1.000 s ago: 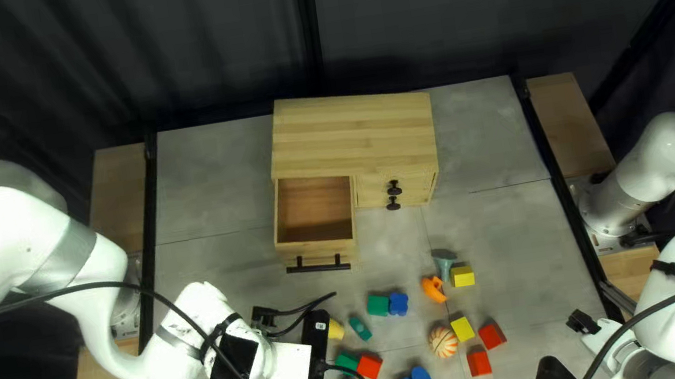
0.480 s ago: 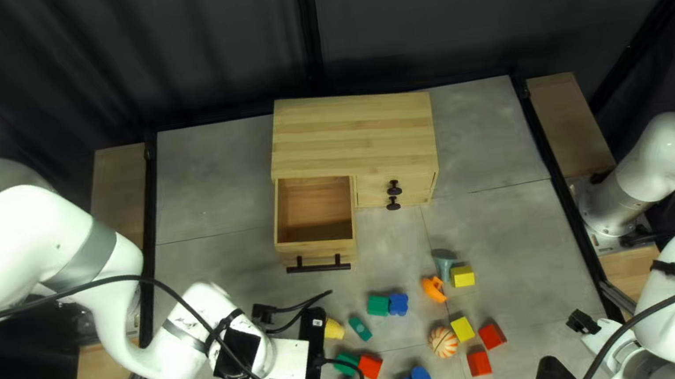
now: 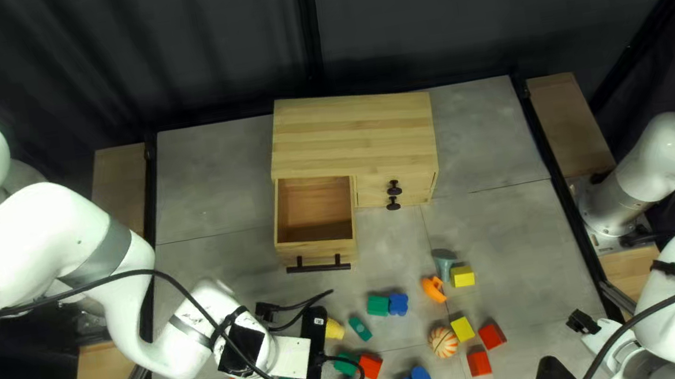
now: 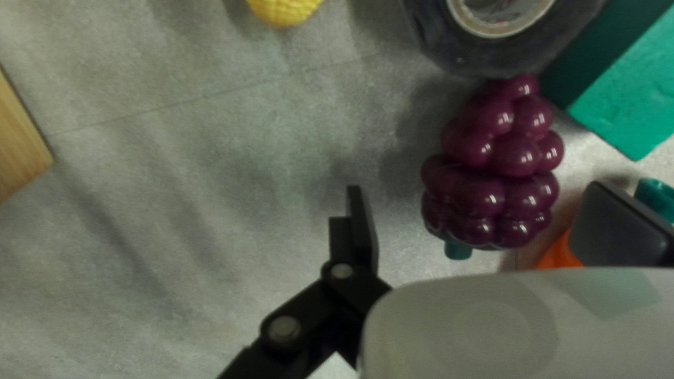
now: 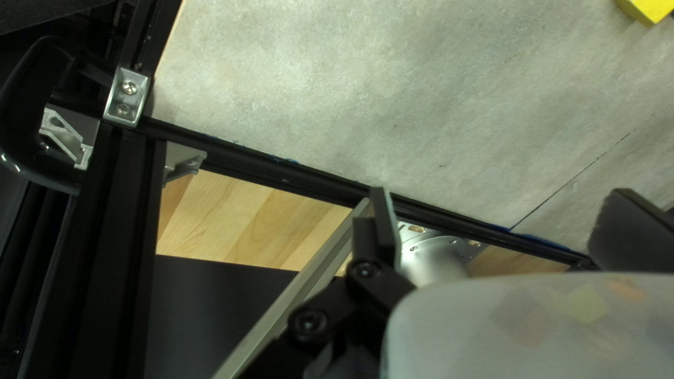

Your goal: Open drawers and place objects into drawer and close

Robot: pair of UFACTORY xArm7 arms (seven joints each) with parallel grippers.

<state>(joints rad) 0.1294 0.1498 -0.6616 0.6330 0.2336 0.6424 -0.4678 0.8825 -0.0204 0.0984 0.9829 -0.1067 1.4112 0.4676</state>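
Wooden drawer (image 3: 318,250) pulled out; glossy purple grape cluster (image 4: 491,168) ahead of widely spread left gripper (image 3: 241,351).
Round black tape roll (image 4: 449,49), green block (image 4: 625,105) crowd it; right gripper (image 3: 583,322) wide; gray tabletop (image 3: 482,141), dark curtain (image 3: 202,58).

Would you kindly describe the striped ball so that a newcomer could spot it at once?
In the top left view, find the pale wooden cabinet. From its black knobs, go down to two red blocks with a yellow block beside them. Just left of that yellow block sits the orange-and-cream striped ball, round among angular neighbours.
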